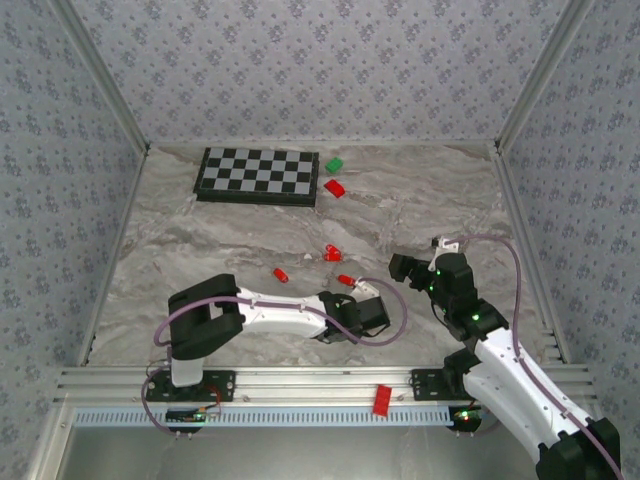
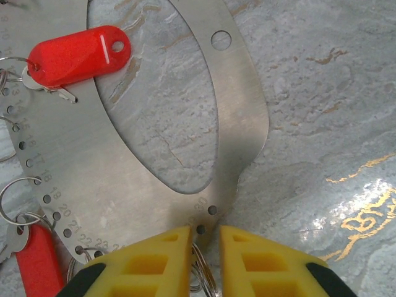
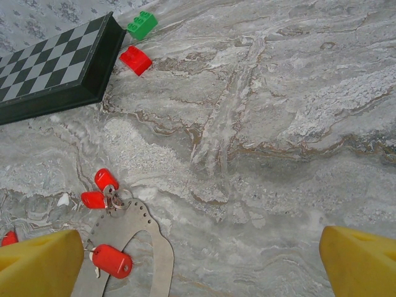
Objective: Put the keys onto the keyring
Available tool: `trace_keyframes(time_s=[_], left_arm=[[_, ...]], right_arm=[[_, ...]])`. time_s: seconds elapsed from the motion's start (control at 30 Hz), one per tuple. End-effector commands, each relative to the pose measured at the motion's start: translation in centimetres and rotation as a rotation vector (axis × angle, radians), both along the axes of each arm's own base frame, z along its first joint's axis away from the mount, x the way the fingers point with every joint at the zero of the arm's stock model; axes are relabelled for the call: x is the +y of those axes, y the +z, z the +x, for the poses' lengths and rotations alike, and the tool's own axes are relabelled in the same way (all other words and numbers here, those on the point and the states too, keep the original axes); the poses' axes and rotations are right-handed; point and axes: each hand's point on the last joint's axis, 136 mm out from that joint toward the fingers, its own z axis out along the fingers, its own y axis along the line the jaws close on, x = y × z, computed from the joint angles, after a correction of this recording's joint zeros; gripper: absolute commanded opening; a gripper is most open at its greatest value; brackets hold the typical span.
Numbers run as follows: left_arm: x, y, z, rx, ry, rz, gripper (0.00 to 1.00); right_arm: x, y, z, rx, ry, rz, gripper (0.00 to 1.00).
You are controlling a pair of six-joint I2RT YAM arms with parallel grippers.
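— Where is the keyring [image 2: 241,124] lying?
— It is a flat grey metal loop with numbered holes, and it is lying on the table [image 2: 322,93]. Its edge is sitting right at the tips of the left jaws, and the rest is stretching away ahead of them.
— Are those jaws grasping it?
— I cannot tell. The yellow fingers [image 2: 154,263] are standing narrowly apart, with a small wire ring [image 2: 199,272] showing in the gap.
— And the keys [image 3: 106,178]?
— One red-headed key [image 2: 77,54] is resting on the loop, well ahead of the left jaws and off to one side. Another is lying just beside one finger.
— The right jaws?
— They are hanging released, spread wide, gripping nothing. The keyring and three keys are lying well away from their fingers.
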Motion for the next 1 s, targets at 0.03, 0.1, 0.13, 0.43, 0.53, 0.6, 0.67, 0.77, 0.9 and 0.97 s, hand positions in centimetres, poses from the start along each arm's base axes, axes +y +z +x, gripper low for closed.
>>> trace_keyframes(time_s=[0.03,0.1,0.13,0.43,0.53,0.6,0.67,0.77,0.9,0.97], left_arm=[[1.1,0.2,-0.2,-0.008,0.019,0.022,0.15],[1.3,0.1,-0.2,-0.009,0.025,0.025,0.15],[1.3,0.1,-0.3,-0.007,0.026,0.026,0.15],[2.0,1.0,0.0,-0.033,0.042,0.026,0.03],[2.1,2.5,0.3,-0.059,0.040,0.012,0.00],[2.1,3.7,0.5,-0.079,0.035,-0.003,0.00],[2.2,5.2,0.8,-0.109,0.032,-0.017,0.00],[2.5,7.4,1.3,-0.156,0.019,-0.028,0.00],[2.9,10.8,2.1,-0.217,-0.010,-0.043,0.00],[3.0,12.6,2.6,-0.237,-0.031,-0.066,0.00]], right_arm=[[-0.4,0.2,0.1,-0.008,-0.022,0.004,0.99],[-0.4,0.2,0.1,-0.008,-0.021,0.003,0.99],[-0.4,0.2,0.1,-0.009,-0.021,0.004,0.99],[-0.4,0.3,0.1,-0.013,-0.020,0.008,0.99],[-0.3,0.4,0.1,-0.017,-0.016,0.010,0.99],[-0.2,0.5,0.1,-0.022,-0.008,0.015,0.99],[-0.1,0.7,0.0,-0.033,0.000,0.022,0.99],[0.9,1.4,-0.2,-0.073,0.055,0.053,0.99],[2.9,3.0,-0.7,-0.164,0.176,0.111,1.00],[3.9,4.3,-0.9,-0.219,0.231,0.140,0.99]])
